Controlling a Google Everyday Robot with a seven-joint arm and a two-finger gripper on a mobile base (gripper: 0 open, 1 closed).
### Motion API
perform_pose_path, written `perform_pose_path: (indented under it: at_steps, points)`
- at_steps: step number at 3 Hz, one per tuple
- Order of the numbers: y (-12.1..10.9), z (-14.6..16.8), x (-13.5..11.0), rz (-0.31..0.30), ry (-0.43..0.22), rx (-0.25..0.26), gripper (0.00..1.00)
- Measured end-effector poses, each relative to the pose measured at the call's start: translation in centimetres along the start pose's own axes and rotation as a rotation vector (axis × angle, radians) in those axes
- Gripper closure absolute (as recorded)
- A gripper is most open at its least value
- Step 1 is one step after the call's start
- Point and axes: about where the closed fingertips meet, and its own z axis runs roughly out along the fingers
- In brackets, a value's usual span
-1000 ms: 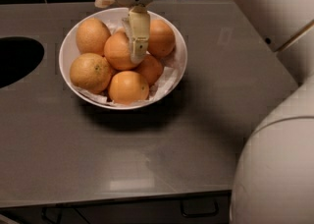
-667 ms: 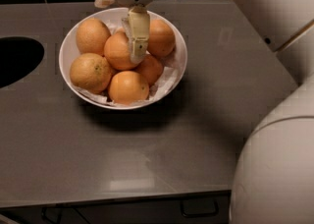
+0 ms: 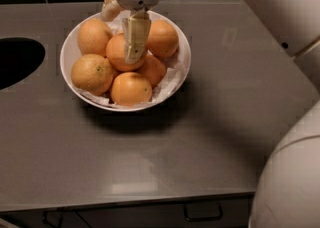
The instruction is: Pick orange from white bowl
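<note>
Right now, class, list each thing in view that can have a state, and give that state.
gripper: open, low over the white bowl's far side, one of its fingers in front of the middle orange.
middle orange: on top of the pile, not gripped.
other oranges: resting in the bowl.
white bowl: upright on the counter, paper-lined, full.

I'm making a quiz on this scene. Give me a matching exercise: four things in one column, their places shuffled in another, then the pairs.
1 gripper
2 white bowl
3 dark opening
4 drawer handle

A left edge of the counter
B below the counter's front
C over the bowl's middle
D on the counter, toward the back

Pairs: 1-C, 2-D, 3-A, 4-B.
</note>
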Motion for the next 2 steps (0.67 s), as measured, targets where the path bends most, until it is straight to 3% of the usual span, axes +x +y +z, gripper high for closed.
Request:
perform_pose_path:
  at_steps: [2]
  points:
    - [0.34, -0.11, -0.09, 0.004, 0.001, 0.002, 0.25]
